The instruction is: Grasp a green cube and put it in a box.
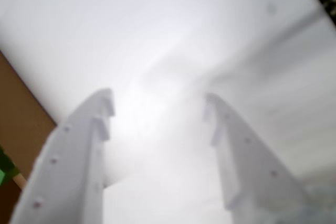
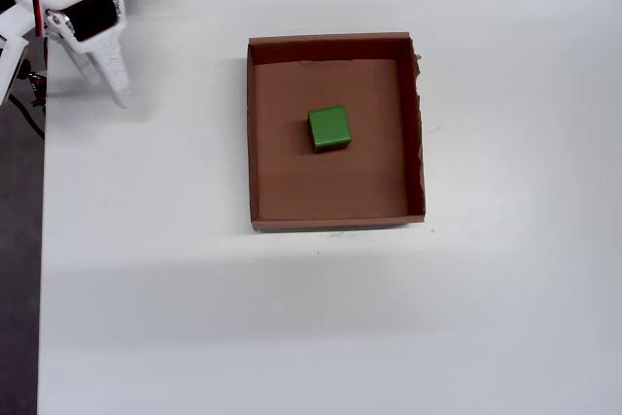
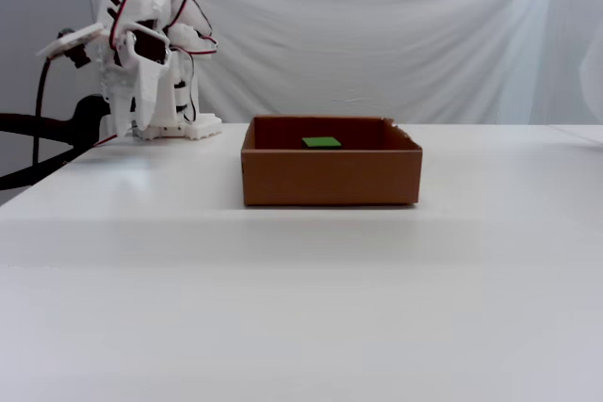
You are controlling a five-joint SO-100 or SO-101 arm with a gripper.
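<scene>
The green cube lies inside the box, near the middle of its floor, a little toward the far wall. The fixed view shows only the cube's top above the brown front wall of the box. My gripper hangs over the white table well to the left of the box, near the table's left edge. In the wrist view the gripper is open, with only bare table between its white fingers. A corner of the box and a sliver of green show at that view's left edge.
The arm's base stands at the table's back left corner. The table's left edge runs close to the gripper, with a dark cable beyond it. A white cloth backdrop hangs behind the table.
</scene>
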